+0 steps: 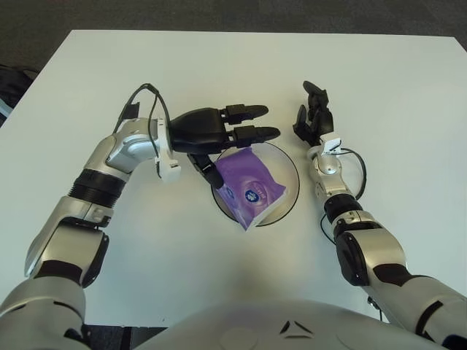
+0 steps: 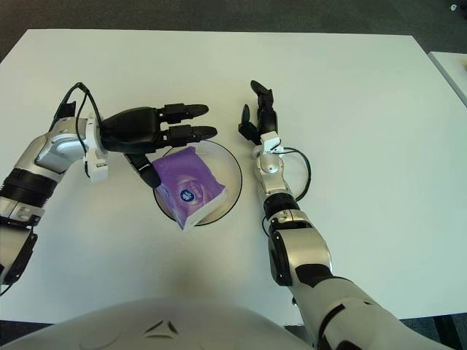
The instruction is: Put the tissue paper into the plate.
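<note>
The purple tissue pack (image 1: 250, 187) lies in the clear plate (image 1: 290, 164), its lower corner over the rim at 7 o'clock. My left hand (image 1: 219, 135) hovers at 11 o'clock, fingers spread, holding nothing. My right hand (image 1: 312, 117) shows at 2 o'clock, fingers loosely open, on the white table (image 1: 219, 65).

Purple tissue paper pack (image 1: 249, 185) with blue label, lying tilted in clear round plate (image 1: 289, 191), corner overhanging near rim

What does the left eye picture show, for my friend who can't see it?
A purple tissue pack lies in a clear glass plate on a white table. The robot's left hand hovers over the plate's left edge, fingers spread and holding nothing. The right hand shows beside the plate, on its right.
</note>
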Controlling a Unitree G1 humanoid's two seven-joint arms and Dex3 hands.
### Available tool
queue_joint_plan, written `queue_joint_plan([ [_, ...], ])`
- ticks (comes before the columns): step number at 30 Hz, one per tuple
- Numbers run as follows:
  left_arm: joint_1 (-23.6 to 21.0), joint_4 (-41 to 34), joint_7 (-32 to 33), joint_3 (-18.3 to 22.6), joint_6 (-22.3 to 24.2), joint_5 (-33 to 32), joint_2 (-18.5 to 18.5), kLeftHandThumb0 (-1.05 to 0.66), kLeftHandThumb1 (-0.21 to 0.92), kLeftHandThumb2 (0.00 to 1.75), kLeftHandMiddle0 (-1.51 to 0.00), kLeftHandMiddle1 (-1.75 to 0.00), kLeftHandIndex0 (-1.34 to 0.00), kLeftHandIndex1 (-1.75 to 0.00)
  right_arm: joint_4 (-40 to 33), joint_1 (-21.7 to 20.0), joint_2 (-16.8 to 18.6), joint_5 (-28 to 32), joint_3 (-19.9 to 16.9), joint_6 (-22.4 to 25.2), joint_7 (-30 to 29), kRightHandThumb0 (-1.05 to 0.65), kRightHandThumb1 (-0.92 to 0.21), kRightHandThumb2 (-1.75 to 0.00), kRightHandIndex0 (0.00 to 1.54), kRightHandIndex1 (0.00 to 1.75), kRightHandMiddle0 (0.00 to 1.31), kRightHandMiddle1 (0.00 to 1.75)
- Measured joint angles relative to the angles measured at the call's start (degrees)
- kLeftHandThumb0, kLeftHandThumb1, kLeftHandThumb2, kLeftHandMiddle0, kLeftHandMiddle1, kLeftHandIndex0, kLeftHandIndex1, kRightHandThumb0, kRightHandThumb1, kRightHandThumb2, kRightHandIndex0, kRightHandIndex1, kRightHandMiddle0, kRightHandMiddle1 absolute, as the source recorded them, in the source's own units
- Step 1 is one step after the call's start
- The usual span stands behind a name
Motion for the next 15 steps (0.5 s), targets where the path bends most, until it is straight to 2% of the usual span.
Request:
queue_joint_plan([
  [5, -0.96, 2.42, 1.62, 0.26, 0.06, 0.43, -0.31, -1.05, 0.92, 0.43, 0.00, 0.00, 0.00, 0.00, -3.79, 1.45, 0.50, 0.10, 0.10, 1.50, -0.10, -0.77, -0.92, -0.87, 0.27, 0.01, 0.00, 0.71],
  [10, -2.39, 7.00, 2.84, 0.71, 0.62, -0.45, -0.76, -1.03, 0.92, 0.65, 0.00, 0.00, 0.00, 0.00, -6.18, 2.51, 0.95, 0.93, -0.46, 3.20, 0.23, -0.75, -0.92, -0.85, 0.29, 0.02, 0.00, 0.74],
  [15, -3.27, 12.39, 1.99, 0.91, 1.79, -6.96, -1.71, -1.00, 0.92, 0.80, 0.00, 0.00, 0.00, 0.00, -8.02, 3.65, 1.64, 2.04, -1.11, 3.97, 0.93, -0.75, -0.92, -0.85, 0.34, 0.04, 0.00, 0.75],
])
